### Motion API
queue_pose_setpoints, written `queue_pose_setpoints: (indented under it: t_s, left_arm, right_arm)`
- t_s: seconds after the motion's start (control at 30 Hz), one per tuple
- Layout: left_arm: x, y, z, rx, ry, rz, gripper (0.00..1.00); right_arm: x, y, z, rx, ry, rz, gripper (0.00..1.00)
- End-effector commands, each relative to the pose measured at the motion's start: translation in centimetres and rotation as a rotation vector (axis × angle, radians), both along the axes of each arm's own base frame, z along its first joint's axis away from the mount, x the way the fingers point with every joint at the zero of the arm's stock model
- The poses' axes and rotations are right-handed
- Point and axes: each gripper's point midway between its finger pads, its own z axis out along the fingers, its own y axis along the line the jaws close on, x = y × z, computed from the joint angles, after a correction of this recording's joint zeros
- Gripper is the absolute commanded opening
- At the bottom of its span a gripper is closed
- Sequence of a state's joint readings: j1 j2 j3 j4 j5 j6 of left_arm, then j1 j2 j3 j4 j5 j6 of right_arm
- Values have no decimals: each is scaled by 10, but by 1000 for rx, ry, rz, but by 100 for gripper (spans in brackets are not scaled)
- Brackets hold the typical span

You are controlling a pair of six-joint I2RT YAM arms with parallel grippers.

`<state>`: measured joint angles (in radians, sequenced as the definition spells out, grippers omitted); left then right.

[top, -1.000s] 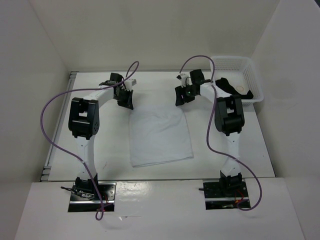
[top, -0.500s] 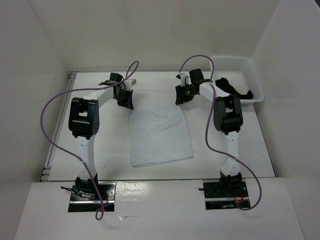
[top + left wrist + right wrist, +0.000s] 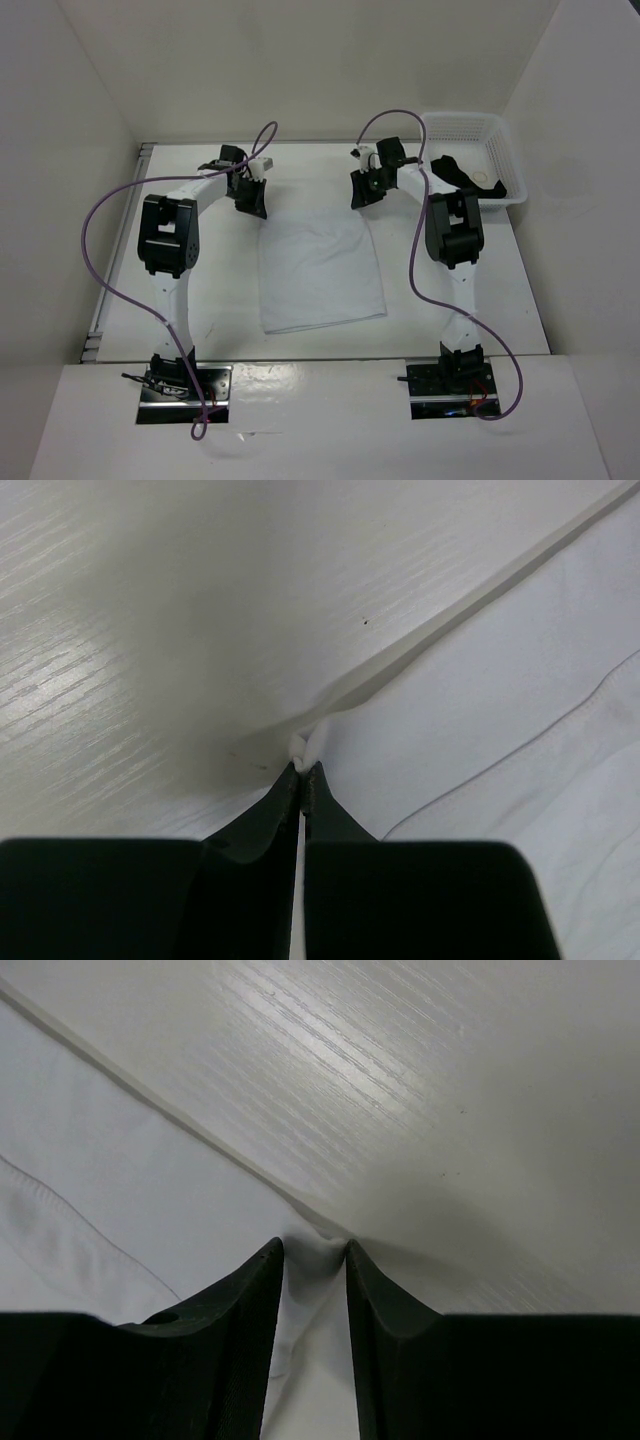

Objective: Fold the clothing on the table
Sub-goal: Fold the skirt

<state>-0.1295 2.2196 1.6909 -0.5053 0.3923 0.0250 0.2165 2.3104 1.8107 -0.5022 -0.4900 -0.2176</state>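
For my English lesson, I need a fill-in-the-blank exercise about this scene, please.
1. The left pincer is ___ on a corner of the clothing.
2. The right pincer has its jaws ___, with cloth between them.
3. The black garment lies in the white ___.
Missing words: shut; open; basket.
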Motion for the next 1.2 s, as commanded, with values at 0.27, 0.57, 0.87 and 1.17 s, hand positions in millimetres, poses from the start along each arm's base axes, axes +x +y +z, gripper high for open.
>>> queue_pose_setpoints:
  t_s: [0.27, 0.57, 0.87, 1.17]
  left_arm:
    - [4, 5, -11, 27, 9, -27, 0]
    - [35, 7, 32, 51, -104, -28, 0]
    - [62, 10, 108, 70, -288, -29, 0]
    - [45, 8, 171, 50, -448, -79, 0]
  right_arm:
    - [7, 8, -5, -85, -20, 6, 0]
    - [36, -2, 44, -141, -147, -60, 0]
    - [70, -7, 126, -145, -327, -134, 0]
    - [58, -19, 149, -175, -368, -163, 0]
